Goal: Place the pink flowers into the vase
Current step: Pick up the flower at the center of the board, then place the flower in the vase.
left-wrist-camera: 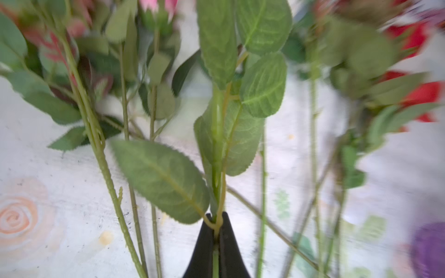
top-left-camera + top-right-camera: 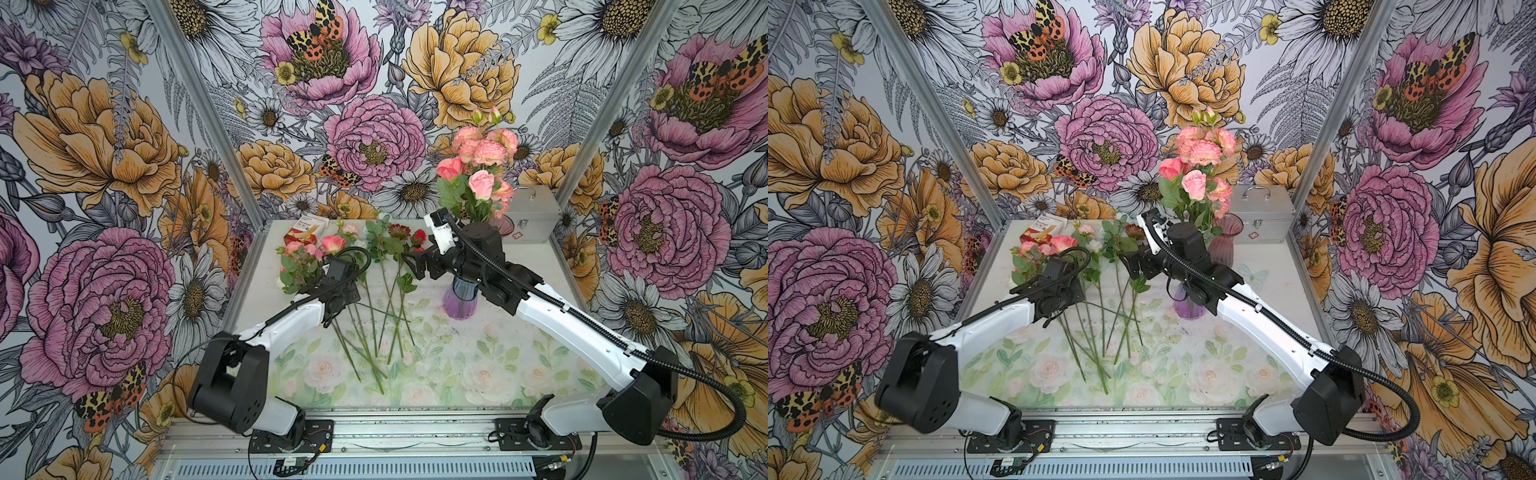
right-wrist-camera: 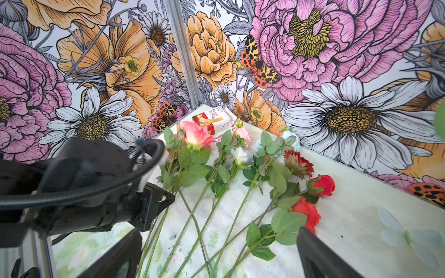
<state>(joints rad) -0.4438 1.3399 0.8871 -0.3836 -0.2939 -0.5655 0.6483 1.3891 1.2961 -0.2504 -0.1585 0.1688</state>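
The left gripper (image 1: 218, 222) is pressed shut on a leafy green stem (image 1: 216, 144), pinching it just below a cluster of broad leaves. The bloom at the stem's far end cannot be made out in the wrist view. In both top views this gripper sits at the left of the fan of stems on the table (image 2: 478, 365). The loose pink flowers (image 2: 332, 243), a salmon-pink rose and a small-budded spray, lie just beyond it toward the back wall. The right gripper (image 2: 415, 266) hangs with jaws wide apart near the red roses (image 3: 321, 185), holding nothing. More pink flowers already rise from the purple vase (image 2: 457, 307), partly hidden behind the right arm.
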